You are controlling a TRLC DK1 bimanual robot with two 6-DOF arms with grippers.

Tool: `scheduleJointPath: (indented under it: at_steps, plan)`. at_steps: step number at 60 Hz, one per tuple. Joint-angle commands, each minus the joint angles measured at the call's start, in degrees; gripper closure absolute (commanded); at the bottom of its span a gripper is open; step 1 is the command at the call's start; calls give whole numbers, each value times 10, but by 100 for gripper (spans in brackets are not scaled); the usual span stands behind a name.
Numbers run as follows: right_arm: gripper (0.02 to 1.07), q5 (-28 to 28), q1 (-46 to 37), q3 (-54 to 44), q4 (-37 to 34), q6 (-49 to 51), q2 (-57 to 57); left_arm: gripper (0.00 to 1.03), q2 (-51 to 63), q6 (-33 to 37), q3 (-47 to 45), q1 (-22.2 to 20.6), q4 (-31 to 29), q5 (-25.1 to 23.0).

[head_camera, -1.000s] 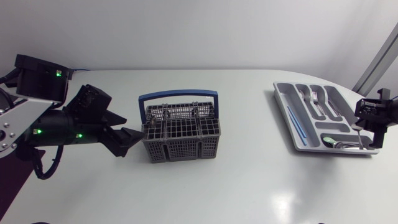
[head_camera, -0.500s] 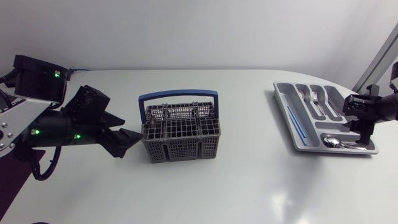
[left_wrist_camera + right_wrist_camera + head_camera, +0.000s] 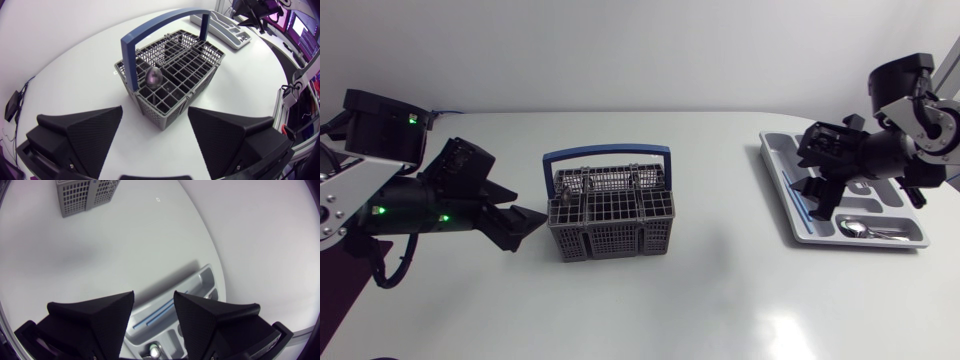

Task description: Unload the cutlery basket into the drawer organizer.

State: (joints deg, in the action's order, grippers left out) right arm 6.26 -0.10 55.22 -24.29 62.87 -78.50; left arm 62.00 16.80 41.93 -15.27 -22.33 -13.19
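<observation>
Cutlery basket is sitting just ahead of the left gripper, whose fingers are standing spread, gripping nothing; one spoon is standing upright inside. Right gripper, likewise spread, is hovering well apart over the drawer organizer.

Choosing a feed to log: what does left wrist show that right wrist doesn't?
Left wrist only: the left gripper, open; the blue handle; a spoon bowl standing in a cell. Right wrist only: a blue stick and a spoon lying in the organizer. Both: the right gripper, the basket and that organizer, each near in one, far in the other.
</observation>
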Motion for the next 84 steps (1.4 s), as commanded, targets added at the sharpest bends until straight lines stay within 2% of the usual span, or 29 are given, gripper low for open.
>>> scheduleJointPath:
  at_steps: [1, 18, 38, 68, 84]
  plan:
    - [47, -10, 47, -7, -15, -70, 8, 12, 16, 16, -9, 9, 4, 1]
    - [47, -42, 222, 39, -46, -239, -11, 12, 24, 31, -9, 15, 6, 0]
    - [47, -44, 348, 106, -61, -385, -68, 12, 37, 64, -21, 41, 7, -14]
    - [47, -43, 402, 132, -48, -448, -115, 12, 75, 75, -48, -4, 36, -20]
    - [47, -31, 423, 150, -23, -512, -133, 12, 117, 70, -39, 1, 81, -19]
